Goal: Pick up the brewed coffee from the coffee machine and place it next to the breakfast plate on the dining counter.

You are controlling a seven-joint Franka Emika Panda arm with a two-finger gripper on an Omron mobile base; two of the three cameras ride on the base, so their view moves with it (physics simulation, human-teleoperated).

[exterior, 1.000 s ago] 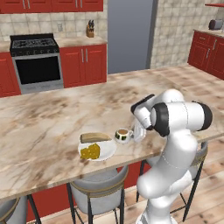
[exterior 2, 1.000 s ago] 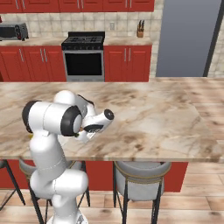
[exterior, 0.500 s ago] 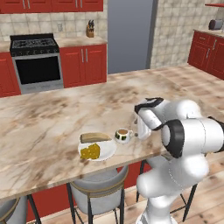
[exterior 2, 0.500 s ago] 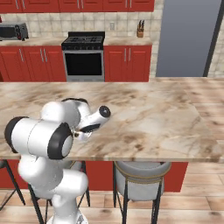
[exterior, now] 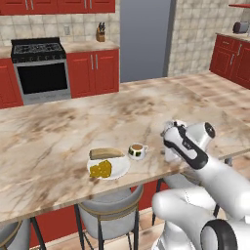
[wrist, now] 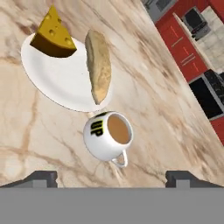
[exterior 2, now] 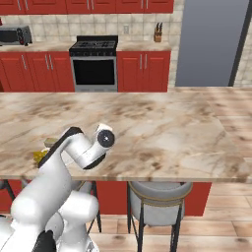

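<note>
1. The cup [wrist: 108, 135] stands upright on the counter [exterior: 58, 132], just beside the plate [wrist: 57, 83]; in the hand view its rim sits right at the plate's edge, and we cannot tell whether the two touch. It holds brown coffee, and its handle points away from the plate, toward the gripper.

2. The gripper [wrist: 111, 177] is released — its two tips stand wide apart with nothing between them, and the cup sits clear beyond them. We judge the placing done and the step in hand to be the withdrawal.

3. To do it well, we would keep the fingers spread and pull the hand straight back along its own line, away from the handle, before any swing to the side. A sideways sweep this close could catch the handle and spill the coffee.

4. The plate carries a bread piece [wrist: 99, 64] and a yellow cheese wedge [wrist: 53, 38]; the bread lies along the side nearest the cup, so a nudged cup could push into it.

5. In the left base view the arm [exterior: 195, 151] reaches over the near edge of the counter, above a stool [exterior: 107, 210] — we would lift a little before folding back, so the elbow clears the slab.
</note>
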